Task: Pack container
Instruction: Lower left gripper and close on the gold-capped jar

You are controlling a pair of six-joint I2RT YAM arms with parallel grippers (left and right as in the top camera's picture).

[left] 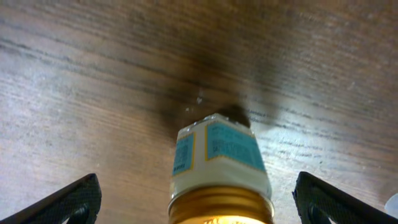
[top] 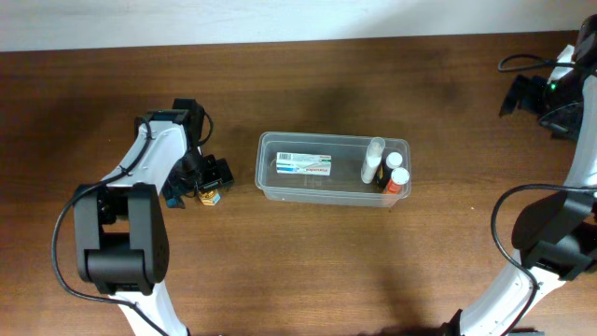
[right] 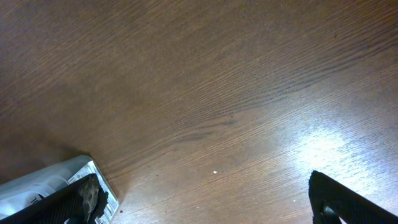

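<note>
The clear plastic container sits mid-table. It holds a flat white box, a white bottle and a white-capped red bottle. A small bottle with a gold cap and a blue-and-white label lies on the table left of the container. My left gripper is open around it. In the left wrist view the bottle lies between the spread fingers, with a gap on each side. My right gripper is open and empty at the far right back, far from the container.
The right wrist view shows bare wood between the spread fingers and a grey-white labelled object at the lower left. A cable loops at the back right. Both arm bases stand at the front edge.
</note>
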